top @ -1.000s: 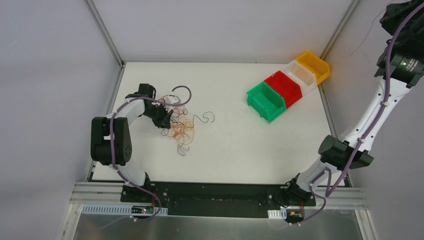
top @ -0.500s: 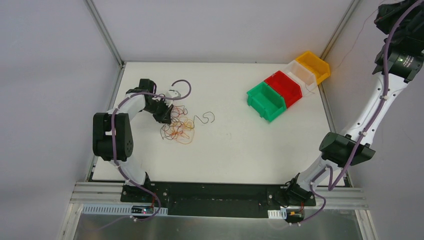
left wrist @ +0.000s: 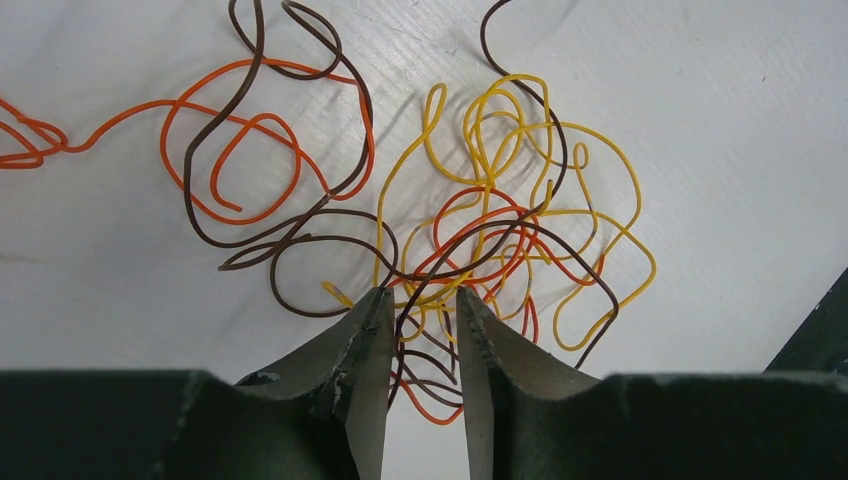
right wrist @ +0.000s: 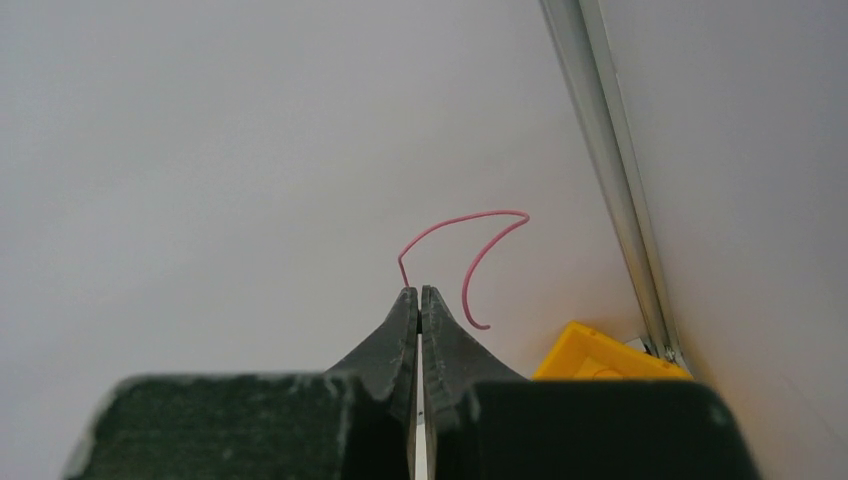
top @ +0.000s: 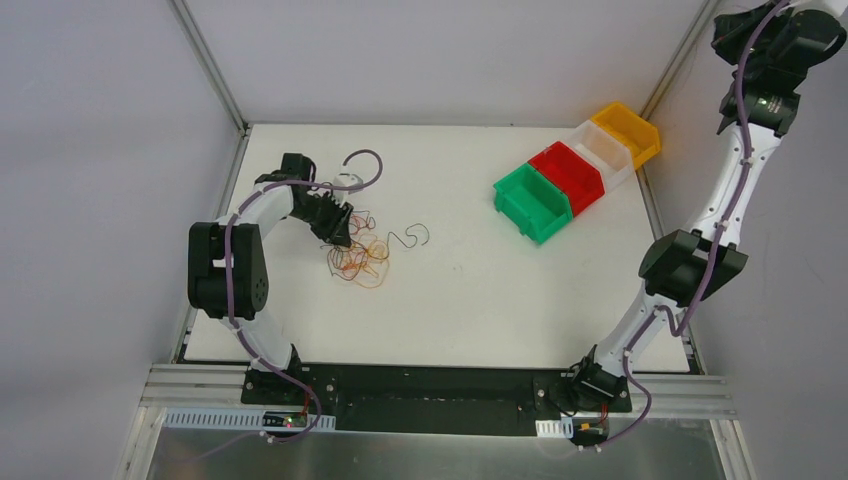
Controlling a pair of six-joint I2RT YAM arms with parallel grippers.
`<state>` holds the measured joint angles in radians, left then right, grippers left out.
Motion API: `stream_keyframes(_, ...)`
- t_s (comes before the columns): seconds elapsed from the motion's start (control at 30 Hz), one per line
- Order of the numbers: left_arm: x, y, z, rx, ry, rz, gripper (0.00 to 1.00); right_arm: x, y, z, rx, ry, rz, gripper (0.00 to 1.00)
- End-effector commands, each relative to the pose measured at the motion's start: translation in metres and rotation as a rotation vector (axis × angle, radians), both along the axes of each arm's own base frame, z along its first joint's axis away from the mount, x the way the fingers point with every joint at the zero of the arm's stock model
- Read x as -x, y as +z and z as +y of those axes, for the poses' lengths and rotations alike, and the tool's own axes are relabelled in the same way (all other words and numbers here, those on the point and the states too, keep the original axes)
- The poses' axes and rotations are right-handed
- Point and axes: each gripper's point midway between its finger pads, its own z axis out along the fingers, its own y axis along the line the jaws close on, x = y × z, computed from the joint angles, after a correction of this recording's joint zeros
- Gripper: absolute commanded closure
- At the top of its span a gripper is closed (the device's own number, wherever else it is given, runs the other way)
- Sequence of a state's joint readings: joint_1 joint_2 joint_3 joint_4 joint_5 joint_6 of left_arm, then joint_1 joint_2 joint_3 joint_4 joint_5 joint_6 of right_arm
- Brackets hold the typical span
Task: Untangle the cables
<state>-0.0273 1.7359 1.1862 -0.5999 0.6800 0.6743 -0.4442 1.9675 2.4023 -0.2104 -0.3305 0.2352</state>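
The cables (top: 358, 252) lie as a tangle of thin orange, yellow and dark brown wires (left wrist: 500, 235) on the white table, left of centre. My left gripper (top: 336, 226) is low over the tangle's upper left edge. Its jaws (left wrist: 420, 298) stand a little apart, open, with a few loose brown and orange strands crossing the gap, none pinched. One dark brown wire (top: 412, 236) trails out to the right of the tangle. My right gripper (right wrist: 419, 290) is raised high at the back right, shut on the end of a thin pink-red wire (right wrist: 468, 222) that curls free above the fingertips.
Green (top: 535, 203), red (top: 568, 175), white (top: 605, 148) and yellow (top: 628, 130) bins stand in a diagonal row at the back right. The yellow bin (right wrist: 590, 360) also shows below the right gripper. The left arm's purple cable (top: 366, 166) loops behind the tangle.
The left jaws were shut and now stand apart, and the tangle has settled on the table. The right arm has swung lower and further left with its wire.
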Motion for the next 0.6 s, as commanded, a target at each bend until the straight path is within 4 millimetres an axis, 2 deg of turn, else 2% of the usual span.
stream_keyframes(0.0,0.0,0.008,-0.01,0.043,0.005,0.022,0.66,-0.013,0.036,-0.001,0.08,-0.021,-0.159,1.0)
stream_keyframes(0.23,-0.004,0.019,-0.012,0.06,0.044,0.02,0.5,-0.036,0.023,-0.024,0.147,-0.095,-0.204,1.0)
stream_keyframes(0.57,0.001,0.03,-0.013,0.065,0.084,0.019,0.48,-0.068,-0.006,-0.026,0.153,-0.089,-0.182,1.0)
